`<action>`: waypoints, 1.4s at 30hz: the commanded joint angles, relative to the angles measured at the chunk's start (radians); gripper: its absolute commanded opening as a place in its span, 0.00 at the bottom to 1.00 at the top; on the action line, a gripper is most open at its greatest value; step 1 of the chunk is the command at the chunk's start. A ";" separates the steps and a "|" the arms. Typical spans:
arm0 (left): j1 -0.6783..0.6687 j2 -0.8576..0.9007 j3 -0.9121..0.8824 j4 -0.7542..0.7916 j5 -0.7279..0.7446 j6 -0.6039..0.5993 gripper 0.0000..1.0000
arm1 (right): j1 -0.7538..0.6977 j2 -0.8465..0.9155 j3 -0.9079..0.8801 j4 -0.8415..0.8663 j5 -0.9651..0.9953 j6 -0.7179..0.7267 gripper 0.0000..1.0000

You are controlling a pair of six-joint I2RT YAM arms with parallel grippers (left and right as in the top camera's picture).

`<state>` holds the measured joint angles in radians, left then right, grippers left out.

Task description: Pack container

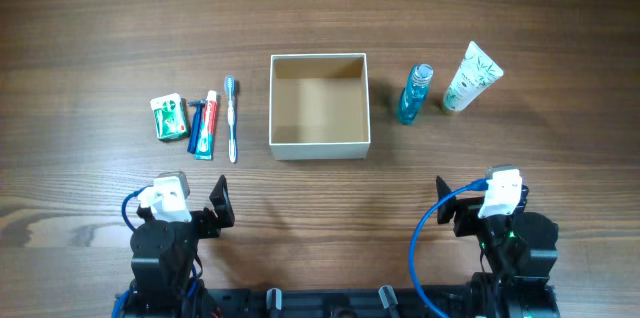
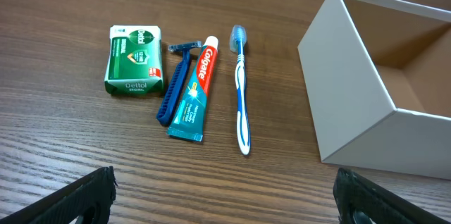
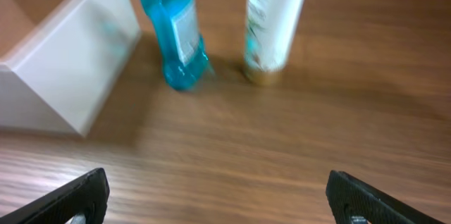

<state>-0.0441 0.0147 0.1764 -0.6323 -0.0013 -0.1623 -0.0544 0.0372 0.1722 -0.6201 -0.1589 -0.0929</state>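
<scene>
Left gripper (image 2: 224, 196) and right gripper (image 3: 218, 199) spread wide, empty, over wood-grain table (image 1: 320, 18); square thin-walled white container (image 1: 319, 147), tan inside, stands well apart ahead.

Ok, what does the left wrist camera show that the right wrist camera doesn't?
Only the left wrist view shows the green soap packet, blue razor, toothpaste tube and toothbrush lying in a row. Only the right wrist view shows the blue bottle and white tube. Both show a white container wall, the wooden table, and an open gripper: the left gripper in one, the right gripper in the other.
</scene>
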 commanded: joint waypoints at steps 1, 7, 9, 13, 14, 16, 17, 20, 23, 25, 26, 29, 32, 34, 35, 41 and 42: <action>-0.004 -0.010 -0.021 -0.003 0.012 0.013 1.00 | -0.002 -0.013 -0.003 -0.014 0.103 -0.198 1.00; -0.004 -0.010 -0.021 -0.003 0.012 0.013 1.00 | -0.002 -0.013 -0.003 0.079 0.106 -0.337 1.00; -0.004 -0.010 -0.021 -0.003 0.012 0.013 1.00 | -0.002 -0.013 -0.003 0.121 0.107 -0.414 1.00; -0.004 -0.010 -0.021 -0.003 0.012 0.013 1.00 | -0.002 -0.013 -0.003 0.086 0.085 -0.544 1.00; -0.004 -0.010 -0.021 -0.003 0.012 0.013 1.00 | -0.002 -0.013 -0.003 0.097 0.025 -0.544 1.00; -0.004 -0.010 -0.021 -0.003 0.012 0.013 1.00 | -0.001 -0.013 -0.003 0.097 -0.165 -0.543 1.00; -0.004 -0.010 -0.021 -0.003 0.012 0.013 1.00 | -0.001 -0.013 -0.003 0.099 -0.281 -0.544 1.00; -0.004 -0.010 -0.021 -0.003 0.012 0.013 1.00 | -0.002 -0.013 -0.003 0.182 -0.675 -0.542 1.00; -0.004 -0.010 -0.021 -0.003 0.012 0.013 1.00 | -0.002 -0.012 -0.003 0.385 -0.771 -0.229 1.00; -0.004 -0.010 -0.021 -0.003 0.012 0.013 1.00 | -0.002 0.008 0.008 0.524 -0.731 0.016 1.00; -0.004 -0.010 -0.021 -0.003 0.012 0.013 1.00 | -0.002 0.026 0.029 0.554 -0.716 0.076 1.00; -0.004 -0.010 -0.021 -0.003 0.012 0.013 1.00 | -0.002 0.109 0.120 0.557 -0.648 0.159 1.00; -0.004 -0.010 -0.021 -0.003 0.012 0.013 1.00 | -0.002 0.280 0.277 0.516 -0.608 0.182 1.00; -0.004 -0.010 -0.021 -0.003 0.012 0.013 1.00 | -0.002 0.404 0.396 0.440 -0.594 0.180 1.00; -0.004 -0.010 -0.021 -0.003 0.012 0.013 1.00 | -0.001 0.468 0.460 0.395 -0.592 0.171 1.00; -0.004 -0.010 -0.021 -0.003 0.012 0.013 1.00 | -0.001 0.921 1.013 -0.083 -0.499 -0.014 1.00; -0.004 -0.010 -0.021 -0.003 0.012 0.013 1.00 | -0.001 0.987 1.107 -0.172 -0.483 -0.080 1.00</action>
<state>-0.0441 0.0139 0.1730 -0.6327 -0.0013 -0.1623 -0.0551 0.8925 1.0779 -0.6601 -0.7200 -0.0257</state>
